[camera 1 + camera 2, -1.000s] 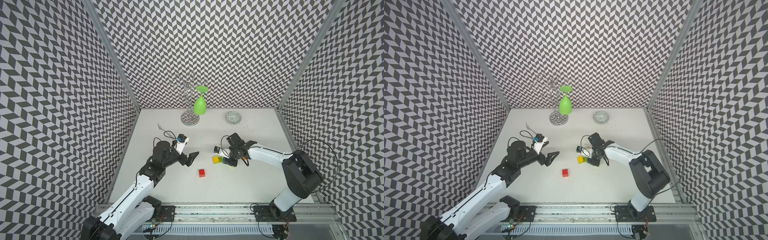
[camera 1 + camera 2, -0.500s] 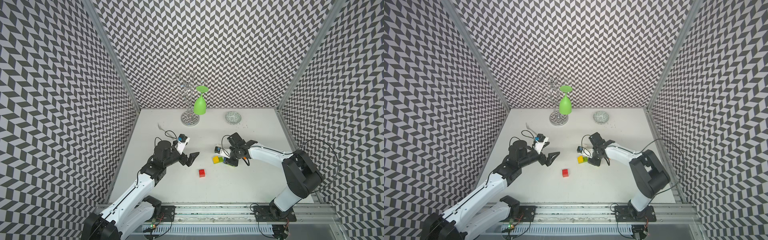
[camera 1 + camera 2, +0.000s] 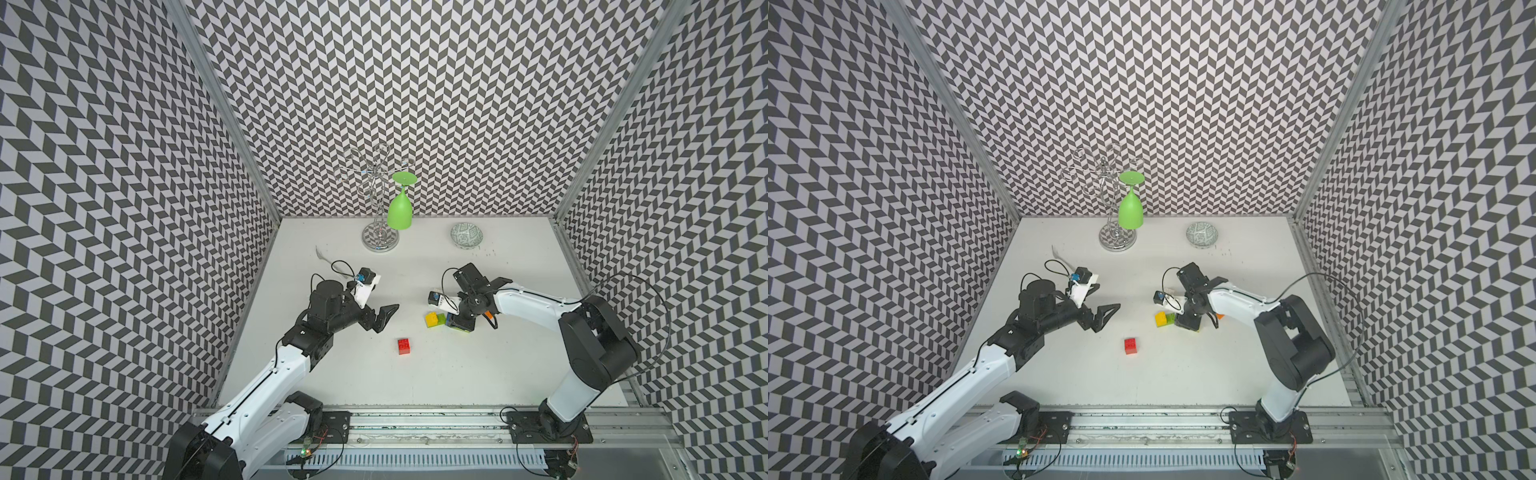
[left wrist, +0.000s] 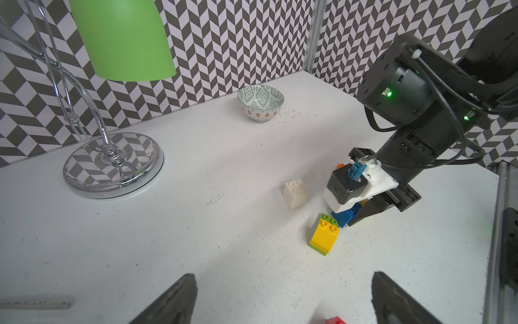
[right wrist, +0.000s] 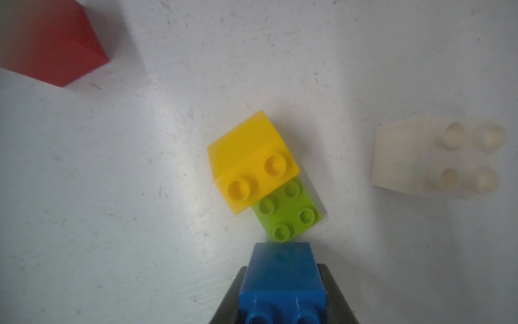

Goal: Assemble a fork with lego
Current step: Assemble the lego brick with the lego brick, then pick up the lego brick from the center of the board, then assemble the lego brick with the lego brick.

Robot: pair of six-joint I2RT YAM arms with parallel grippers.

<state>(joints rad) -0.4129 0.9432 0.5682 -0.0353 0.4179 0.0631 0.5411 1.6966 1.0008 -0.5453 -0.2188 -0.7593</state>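
You have five bricks in plain sight: one red brick point(image 3: 404, 346), one white brick point(image 4: 295, 195), one blue brick point(image 5: 280, 277), one yellow brick point(image 3: 432, 319) and one lime-green brick point(image 5: 288, 214). The yellow one, sloped on one face with two studs, sits on part of the green, leaving four green studs bare. This pair lies right of centre in both top views, the red alone below and left of it. Your right gripper point(image 3: 460, 325) is clamped on the blue brick, just beside the green. Your left gripper point(image 4: 283, 303) stands wide, holding nothing. Only the wrist views show the white brick plainly; in the top views you cannot make it out for certain.
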